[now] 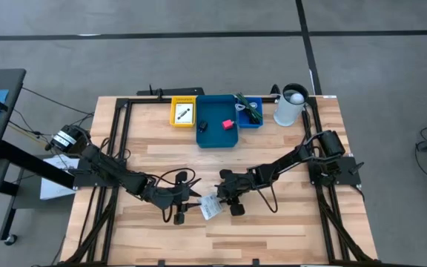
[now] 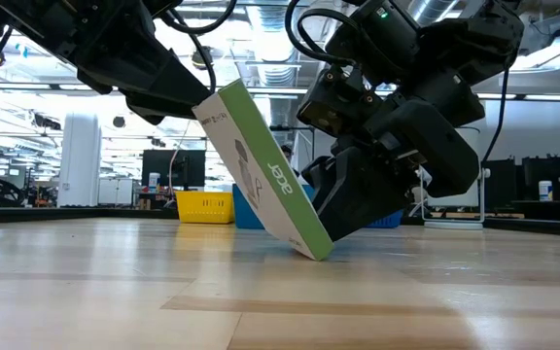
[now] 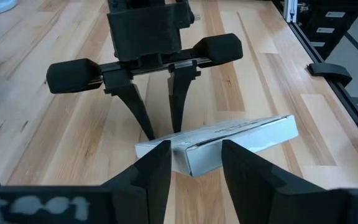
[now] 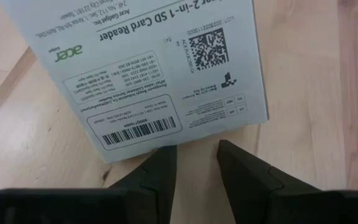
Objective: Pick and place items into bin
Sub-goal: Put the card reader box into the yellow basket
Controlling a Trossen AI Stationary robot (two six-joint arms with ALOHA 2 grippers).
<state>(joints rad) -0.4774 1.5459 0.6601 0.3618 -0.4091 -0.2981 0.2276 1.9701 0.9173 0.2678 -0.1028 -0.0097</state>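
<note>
White flat printed card-reader box [image 2: 265, 173] with a green edge stands tilted at table centre, one corner on the light wooden tabletop [image 1: 273, 156]. Left gripper [image 3: 194, 163] pinches an end and right gripper [image 3: 160, 127] is empty at the lower edge, fingers part-closed, apparently for handover toward the blue bin [image 1: 218, 137].

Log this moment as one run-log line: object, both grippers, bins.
object: white card-reader box tilted, one corner on table | left gripper: gripping box end | right gripper: empty, fingertips at box's lower edge | blue bin: holds pink-red block
</note>
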